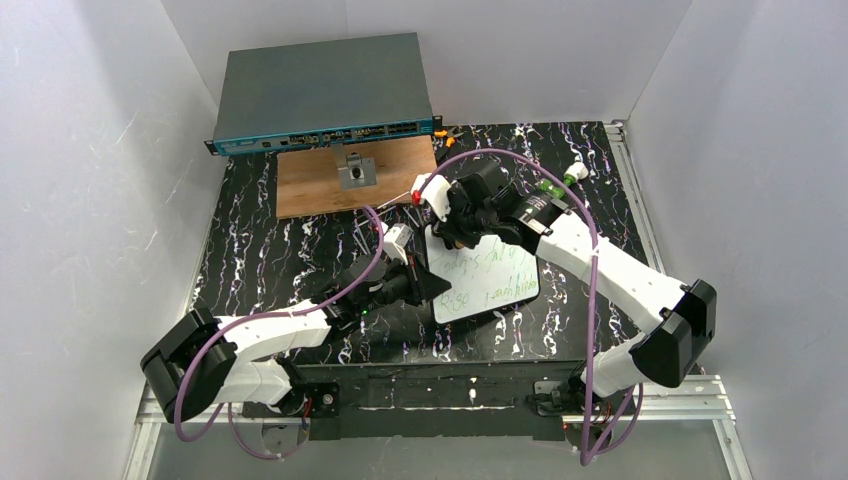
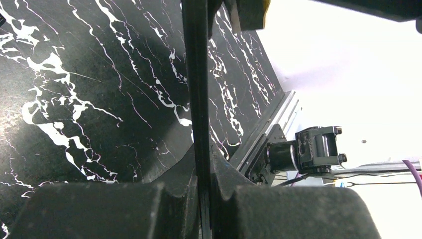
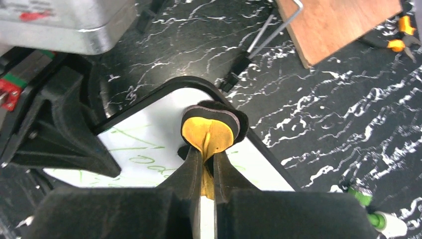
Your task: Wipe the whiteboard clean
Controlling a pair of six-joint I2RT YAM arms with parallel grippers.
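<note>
The whiteboard (image 1: 492, 282) is held up above the black marbled table, white with a black rim and green writing. My left gripper (image 1: 426, 284) is shut on its left edge; in the left wrist view the thin black rim (image 2: 196, 94) runs up between my jaws (image 2: 204, 172). My right gripper (image 1: 447, 236) is shut on a yellow eraser with a dark felt pad (image 3: 210, 130). It holds the eraser on the board's far left corner (image 3: 149, 144), beside green marks.
A brown wooden panel (image 1: 340, 182) with a metal fitting lies behind the board, and a grey network switch (image 1: 322, 92) behind that. A green-capped marker (image 1: 572, 176) lies far right. Orange-handled pliers (image 3: 401, 36) and a metal rod (image 3: 268, 31) lie near the panel.
</note>
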